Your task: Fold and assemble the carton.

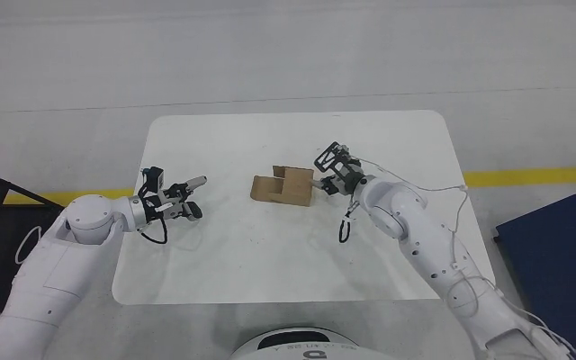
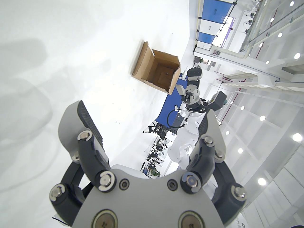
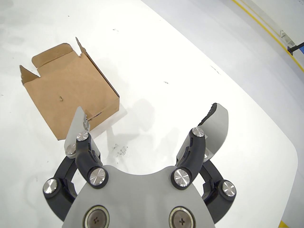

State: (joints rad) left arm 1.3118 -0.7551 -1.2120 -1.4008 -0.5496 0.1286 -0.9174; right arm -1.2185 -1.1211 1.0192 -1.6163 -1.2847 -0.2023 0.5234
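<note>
A small brown carton (image 1: 283,186) lies on its side near the middle of the white table (image 1: 225,261), its open end with loose flaps facing the left side. In the left wrist view the carton (image 2: 156,68) shows a hollow inside; in the right wrist view the carton (image 3: 71,88) shows its closed base nearest the fingers. My right gripper (image 1: 328,171) (image 3: 148,113) stands open just right of the carton, one fingertip (image 3: 79,117) at the base's corner. My left gripper (image 1: 192,196) (image 2: 144,115) is open over bare table, well left of the carton.
The table's rounded right corner (image 3: 288,143) lies well away from the right gripper. A yellow floor line (image 1: 517,176) runs beyond the table's right edge. A blue panel (image 1: 540,238) stands at the right, a dark one (image 1: 13,216) at the left.
</note>
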